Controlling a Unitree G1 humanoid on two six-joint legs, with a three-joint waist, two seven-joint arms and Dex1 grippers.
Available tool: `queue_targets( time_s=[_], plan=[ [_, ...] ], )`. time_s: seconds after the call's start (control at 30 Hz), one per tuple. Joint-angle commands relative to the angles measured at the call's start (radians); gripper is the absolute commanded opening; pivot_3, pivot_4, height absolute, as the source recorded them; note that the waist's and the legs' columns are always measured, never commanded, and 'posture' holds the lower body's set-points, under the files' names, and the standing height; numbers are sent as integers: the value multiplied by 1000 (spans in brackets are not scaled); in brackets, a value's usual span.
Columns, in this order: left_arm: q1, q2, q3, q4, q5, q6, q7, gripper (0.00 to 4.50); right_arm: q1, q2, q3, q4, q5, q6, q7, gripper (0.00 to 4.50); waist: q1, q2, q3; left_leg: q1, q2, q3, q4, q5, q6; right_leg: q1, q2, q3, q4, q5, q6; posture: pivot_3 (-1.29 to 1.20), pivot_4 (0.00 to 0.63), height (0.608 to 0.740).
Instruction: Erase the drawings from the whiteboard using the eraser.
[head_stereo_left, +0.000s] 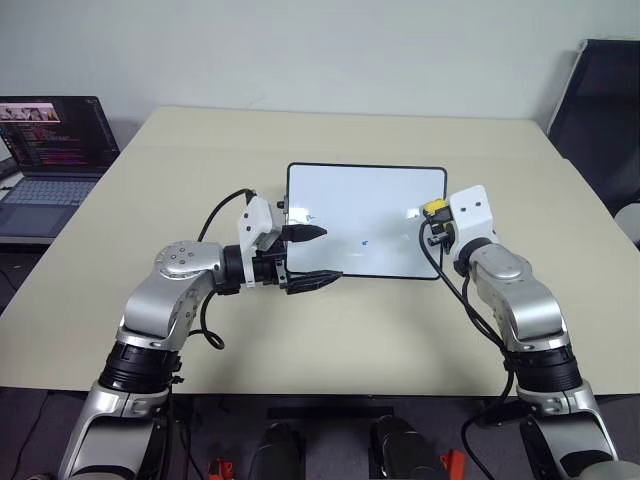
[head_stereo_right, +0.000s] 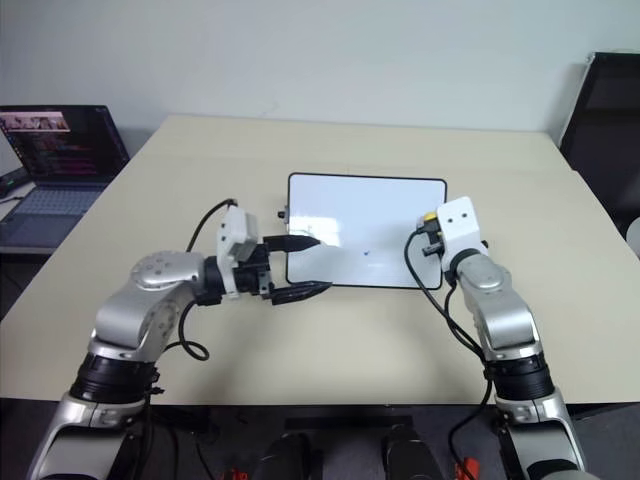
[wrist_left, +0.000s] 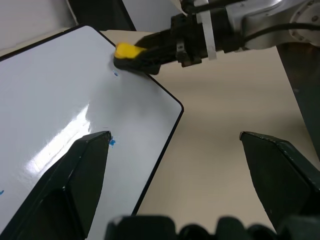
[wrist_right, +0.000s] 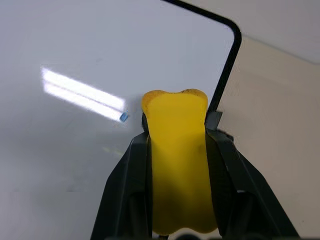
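A: Eraser (wrist_right: 177, 165) sits pinched between the right gripper (wrist_right: 176, 150) fingers, yellow block squeezed at its waist, long axis running along the fingers. Its front end hangs over the whiteboard (head_stereo_left: 366, 200) near the right short edge, about 3 o'clock on the board.

B: Where do the drawings lie from it?

A: One small blue mark (wrist_right: 123, 117) lies just beside the eraser tip, toward 10 o'clock in the wrist view. A second blue scribble (head_stereo_left: 364, 242) sits near board centre, roughly 8 o'clock from the eraser in the head view. Further specks toward the left edge are too faint to call.

B: Left gripper (head_stereo_left: 312, 256)?

A: Fingers spread wide, empty, straddling the board's near left corner.

B: Judgement?

A: Right arm is nearer the first mark only. Next stroke likely leftward across the board. Contact of eraser with the surface: cannot tell.
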Motion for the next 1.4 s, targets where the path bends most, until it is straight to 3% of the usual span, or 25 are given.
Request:
queue_targets(
  time_s=[0.03, 0.23, 0.53, 0.8, 0.93, 1.1, 1.4],
  plan=[
    [-4, 10, 32, -9, -9, -26, -11, 4500, -31, 9, 18, -8, -13, -31, 32, 1103, -3, 0, 0, 0, 0, 0, 0, 0, 0, 0, 0, 0, 0, 0, 0, 0, 150, 740],
    [-16, 12, 39, -5, -11, -17, -5, 4500, 37, -45, 108, -63, -17, 69, 141, 1103, -6, 0, 0, -1, 0, 0, -6, 0, 0, -2, 1, 0, 0, -1, 1, 0, 150, 740],
    [-35, 5, 27, -47, -21, 31, 27, 4500, -1, -46, 50, -39, -80, 11, 67, 1103, -7, 0, 0, -1, 0, 0, -1, 0, 0, -2, 0, 0, 0, -1, 0, 0, 150, 740],
    [-35, 7, 32, -73, -27, 70, 63, 4500, 57, -50, 101, -102, -53, 69, 175, 1102, -8, 0, 0, -1, 0, 0, -3, 0, 0, -2, 0, 0, -1, -1, 0, 0, 150, 740],
    [-18, 15, 56, -91, -29, 100, 110, 4500, 56, -34, 54, -106, -64, -11, 153, 1102, -10, 0, 0, -1, 0, 0, -4, 0, 0, -3, 1, 0, 0, -1, 0, 0, 150, 740],
    [23, 6, 119, -112, -4, 93, 220, 4500, 98, 11, -29, -188, 29, -86, 194, 1102, -8, 0, 1, -1, 0, 0, -5, 0, 0, -3, 0, 0, -1, -1, 0, 0, 150, 740],
    [242, -18, 263, -245, -38, 109, 373, 4500, 298, -56, -99, -394, 206, -119, 368, 1102, -6, 0, 1, -1, 0, 0, -14, 0, 0, -4, 0, 0, -4, -5, 0, 0, 150, 740]
  ],
)
